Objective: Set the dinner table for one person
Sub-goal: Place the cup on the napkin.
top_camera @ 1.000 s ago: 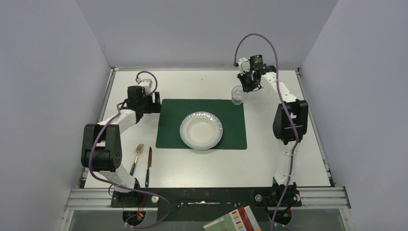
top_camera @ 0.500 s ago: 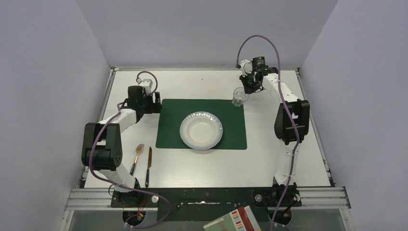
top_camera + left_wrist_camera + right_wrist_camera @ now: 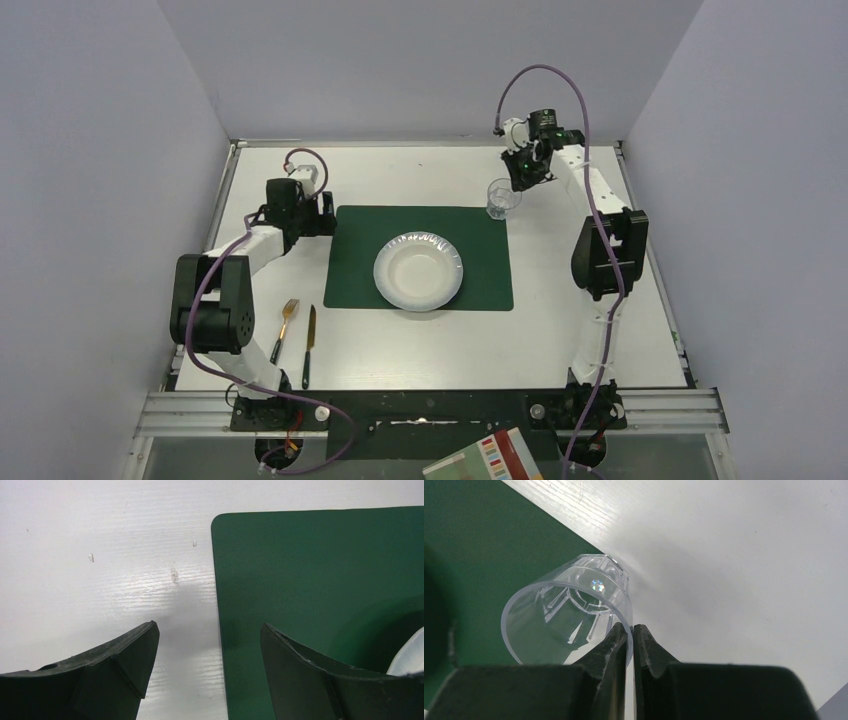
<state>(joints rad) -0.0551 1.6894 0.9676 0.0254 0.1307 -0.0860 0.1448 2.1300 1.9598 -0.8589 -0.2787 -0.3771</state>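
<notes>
Jaws of the right gripper (image 3: pixel 629 630) pinch the rim of the clear plastic cup (image 3: pixel 569 605), seemingly just off the dinner table (image 3: pixel 420 175) — the white surface before both arms — by the far right corner of the green placemat (image 3: pixel 350 260). The paper plate (image 3: pixel 418 272) sits centred there: done. The fork (image 3: pixel 288 318) and knife (image 3: pixel 310 335) lie left, likely unplaced. Jaws of the left gripper (image 3: pixel 209 630) gape, empty.

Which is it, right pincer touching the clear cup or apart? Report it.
Touching. The right wrist view shows the right pincer shut on the rim of the clear cup, the cup wall pinched between its fingers.
</notes>
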